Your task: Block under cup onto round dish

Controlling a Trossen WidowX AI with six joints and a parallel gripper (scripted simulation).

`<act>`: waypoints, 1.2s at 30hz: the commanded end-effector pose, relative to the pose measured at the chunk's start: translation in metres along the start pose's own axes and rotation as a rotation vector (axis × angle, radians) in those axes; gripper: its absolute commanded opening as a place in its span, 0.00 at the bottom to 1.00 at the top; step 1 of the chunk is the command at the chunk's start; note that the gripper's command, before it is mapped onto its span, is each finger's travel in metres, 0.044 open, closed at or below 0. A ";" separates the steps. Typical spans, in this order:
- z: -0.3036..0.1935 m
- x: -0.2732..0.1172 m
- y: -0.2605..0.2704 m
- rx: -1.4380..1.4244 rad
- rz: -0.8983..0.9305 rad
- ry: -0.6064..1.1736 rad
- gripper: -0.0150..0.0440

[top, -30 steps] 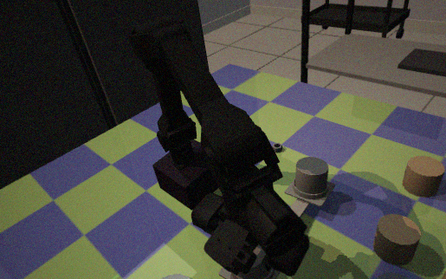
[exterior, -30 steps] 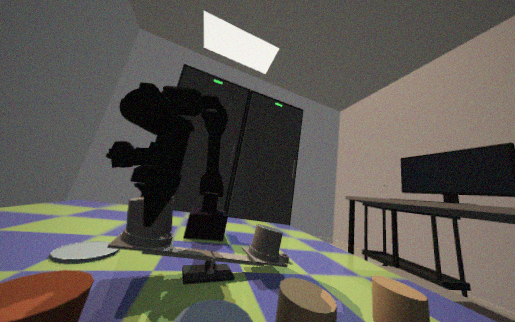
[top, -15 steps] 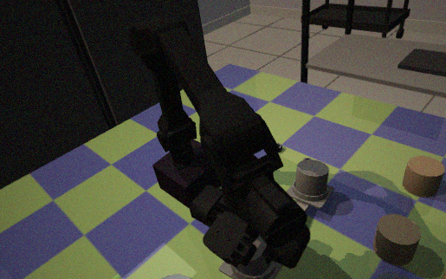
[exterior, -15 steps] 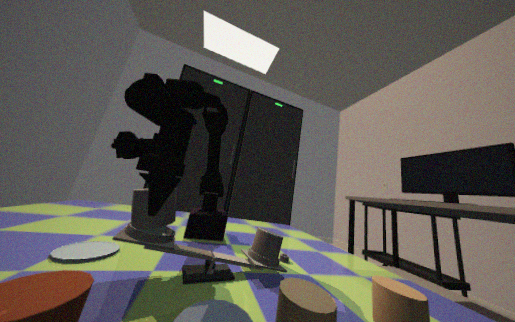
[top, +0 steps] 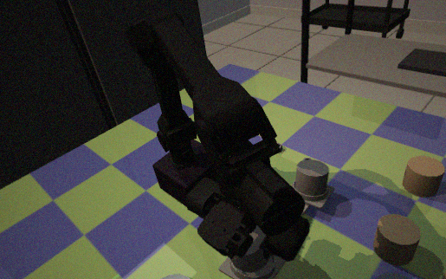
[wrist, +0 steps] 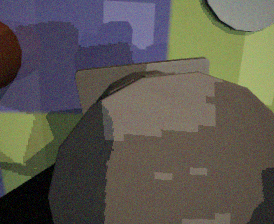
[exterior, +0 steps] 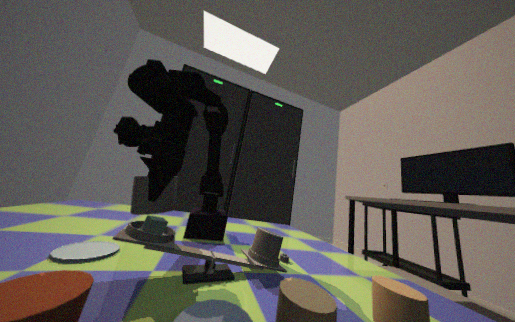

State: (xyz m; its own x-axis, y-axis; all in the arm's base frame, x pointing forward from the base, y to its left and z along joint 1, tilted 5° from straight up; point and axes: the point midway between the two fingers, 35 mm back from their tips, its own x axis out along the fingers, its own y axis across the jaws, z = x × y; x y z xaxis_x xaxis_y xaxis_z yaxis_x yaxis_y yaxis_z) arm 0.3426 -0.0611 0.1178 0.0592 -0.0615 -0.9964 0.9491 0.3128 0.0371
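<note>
Lifted cup (exterior: 141, 200) in the jaws, above the left end of the balance (exterior: 206, 254). The jaws are clenched on the cup's wall and stand wide, since the cup is broad. In the wrist view the cup (wrist: 174, 169) fills most of the frame and hides what lies beneath.

The block (exterior: 154, 225) stands uncovered on the left pad, inside a low ring, directly under the held cup. The dish (exterior: 84, 251) lies on the worktop just beside that end. The other cup (exterior: 266, 246) stands on the far pad, which appears to sit lower.

Handling, as judged:
- The block looks small, rigid and light, and its faces are probably smooth.
- Hold is best taken from above, on two opposite side faces clear of the ring.
- The beam pivots freely, so any downward push or sideways drag may rock it and disturb the other cup.
- The held cup is stiff and tapered, so it may slip. It is best set down away from the dish.
</note>
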 end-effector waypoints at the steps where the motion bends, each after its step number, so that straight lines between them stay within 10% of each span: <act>1: 0.002 -0.012 0.001 0.005 0.017 -0.014 0.25; 36: -0.002 -0.033 -0.004 0.000 0.004 -0.002 0.25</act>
State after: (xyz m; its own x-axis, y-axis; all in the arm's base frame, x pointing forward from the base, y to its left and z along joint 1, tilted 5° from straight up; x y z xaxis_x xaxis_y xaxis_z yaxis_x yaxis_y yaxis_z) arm 0.3357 -0.0582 0.1511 0.0645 -0.0619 -0.9960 0.9488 0.3129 0.0420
